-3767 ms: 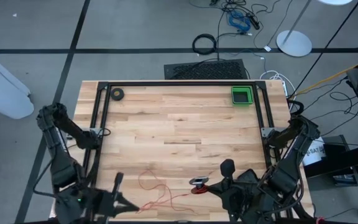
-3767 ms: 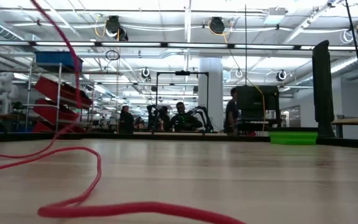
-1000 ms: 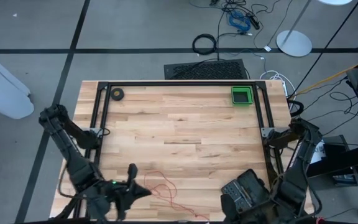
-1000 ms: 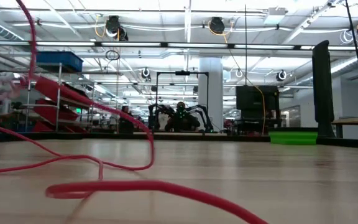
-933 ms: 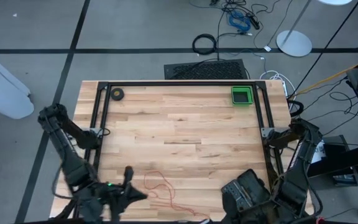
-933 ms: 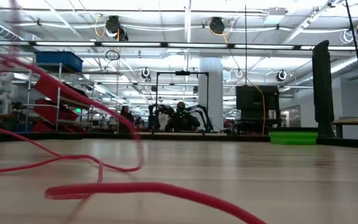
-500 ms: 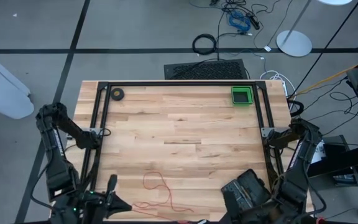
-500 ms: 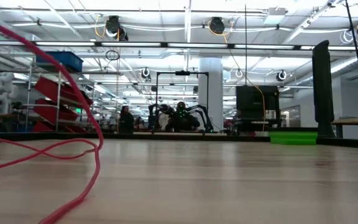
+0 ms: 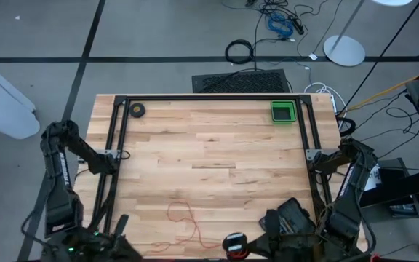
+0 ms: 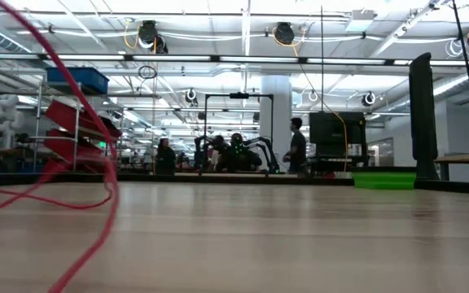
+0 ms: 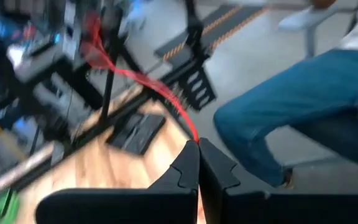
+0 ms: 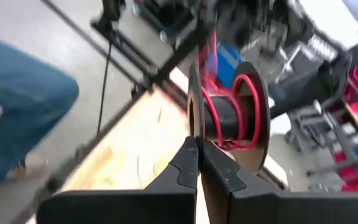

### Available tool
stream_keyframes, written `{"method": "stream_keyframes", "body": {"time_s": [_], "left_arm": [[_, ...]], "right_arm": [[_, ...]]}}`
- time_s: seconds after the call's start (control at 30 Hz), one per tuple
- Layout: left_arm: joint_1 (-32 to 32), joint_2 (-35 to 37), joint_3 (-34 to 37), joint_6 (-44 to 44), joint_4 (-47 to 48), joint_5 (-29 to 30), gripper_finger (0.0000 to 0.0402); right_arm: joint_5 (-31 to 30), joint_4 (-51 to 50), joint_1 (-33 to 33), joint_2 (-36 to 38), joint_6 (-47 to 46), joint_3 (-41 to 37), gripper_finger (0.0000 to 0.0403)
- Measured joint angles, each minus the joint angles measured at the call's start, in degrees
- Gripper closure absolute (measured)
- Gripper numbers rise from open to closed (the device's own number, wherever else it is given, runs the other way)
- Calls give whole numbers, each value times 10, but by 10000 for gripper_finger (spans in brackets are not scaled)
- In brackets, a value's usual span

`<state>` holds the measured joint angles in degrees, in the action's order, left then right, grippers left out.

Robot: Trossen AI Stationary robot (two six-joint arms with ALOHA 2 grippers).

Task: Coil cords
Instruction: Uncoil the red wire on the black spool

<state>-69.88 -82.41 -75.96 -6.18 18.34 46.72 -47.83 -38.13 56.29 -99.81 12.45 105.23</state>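
Left arm: folded down along the table's left side, its gripper (image 11: pixel 197 163) at the near-left corner, barely inside the high view
Left claw: fingers (image 11: pixel 185 171) pressed together, pinching the red wire (image 11: pixel 143 78) right at their tips
Right arm: bent low at the near-right edge, wrist turned toward the table's middle, right gripper (image 12: pixel 197 158) near the spool (image 9: pixel 233 244)
Right claw: clenched on the rim of the spool, one flat disc (image 12: pixel 194 112) caught between the finger tips
Spool: small dark core with two round flanges, pale centre seen from above, a few turns of red wire wound on it; it is held up over the near edge, left of the right arm's wrist
Wire on table: thin red strand lying in loose loops (image 9: pixel 182 215) on the near-left part of the wood, between the two claws; in the low view it rises steeply off the surface toward the upper left (image 10: pixel 72 77)
Table: pale wooden planks (image 9: pixel 209 145), smooth, framed by dark metal rails
Green tray: small square bin (image 9: pixel 282 112) at the far-right corner, well apart from both claws
Tape roll: small dark ring (image 9: pixel 137 110) at the far-left corner
Beyond the table: a person's leg in blue jeans (image 11: pixel 291 106) beside the left arm
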Motion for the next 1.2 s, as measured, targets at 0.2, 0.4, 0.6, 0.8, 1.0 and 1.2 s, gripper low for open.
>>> {"method": "stream_keyframes", "body": {"time_s": [0.2,0.4,0.6,0.8,1.0,1.2], "left_arm": [[-38,0,0,-124,-104,0,400],[-48,0,0,-200,-166,4,400],[-34,0,0,-245,-210,5,400],[-3,-6,-1,-271,-265,7,400],[32,-16,-1,-278,-284,63,400],[52,-17,-1,-274,-311,85,400]], "right_arm": [[-1,-72,-22,0,-76,0,403],[50,-97,-51,-1,-121,0,403],[152,-96,-84,-23,-118,0,403],[253,-58,-116,-45,-88,0,403],[370,13,-140,-60,-53,0,403],[409,37,-151,-80,-32,0,403]]}}
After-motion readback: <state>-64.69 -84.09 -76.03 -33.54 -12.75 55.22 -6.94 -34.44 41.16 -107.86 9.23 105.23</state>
